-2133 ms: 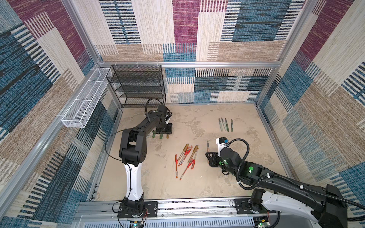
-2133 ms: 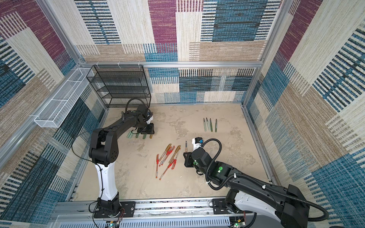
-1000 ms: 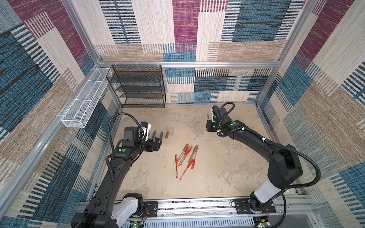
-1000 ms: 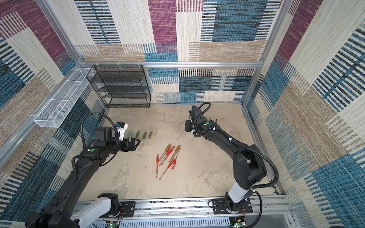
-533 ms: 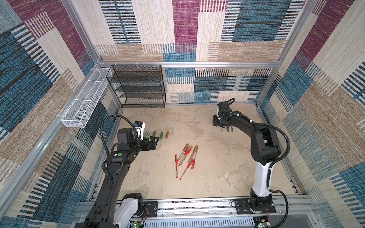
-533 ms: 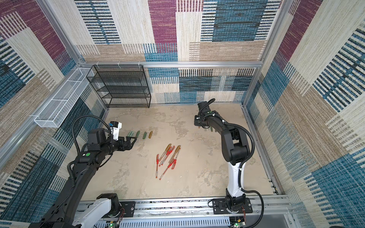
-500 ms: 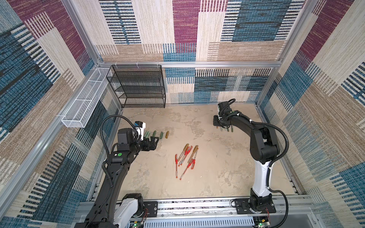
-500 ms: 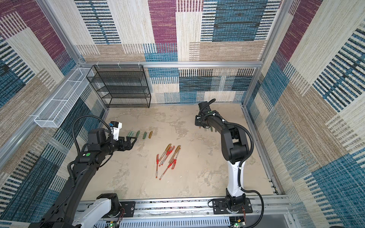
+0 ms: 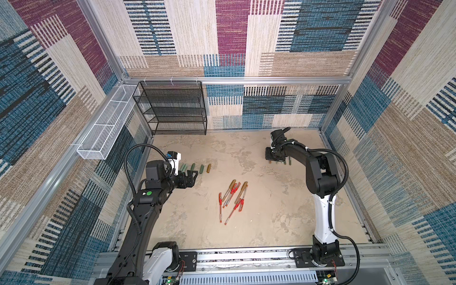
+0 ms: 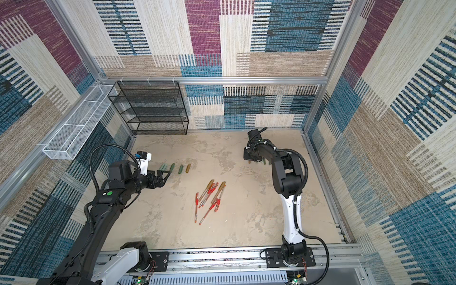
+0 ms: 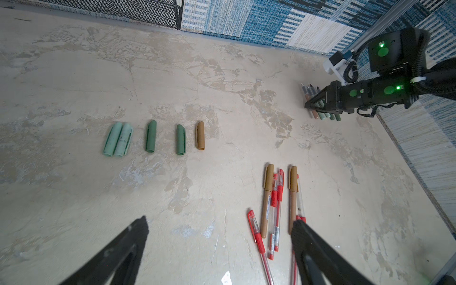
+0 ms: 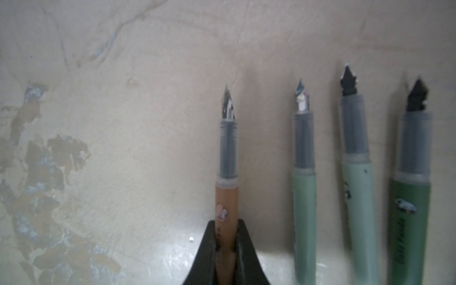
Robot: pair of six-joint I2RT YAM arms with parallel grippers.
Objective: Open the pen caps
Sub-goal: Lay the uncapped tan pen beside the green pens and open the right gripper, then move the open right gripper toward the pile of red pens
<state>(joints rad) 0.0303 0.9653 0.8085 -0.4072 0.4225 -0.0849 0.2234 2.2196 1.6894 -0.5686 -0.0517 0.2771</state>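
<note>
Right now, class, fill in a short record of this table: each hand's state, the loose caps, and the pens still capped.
Left hand: open, holding nothing
Right hand: shut on brown uncapped pen, beside green uncapped pens
Loose caps: five in a row; two mint ones touching
Capped pens: mixed pile, red and gold-brown caps on

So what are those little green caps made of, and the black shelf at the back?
The green pen caps look like matte plastic: smooth, evenly coloured, with moulded clips. The black shelf rack looks like painted metal wire mesh: you can see through its fine grid. Looks only, so probably.
</note>
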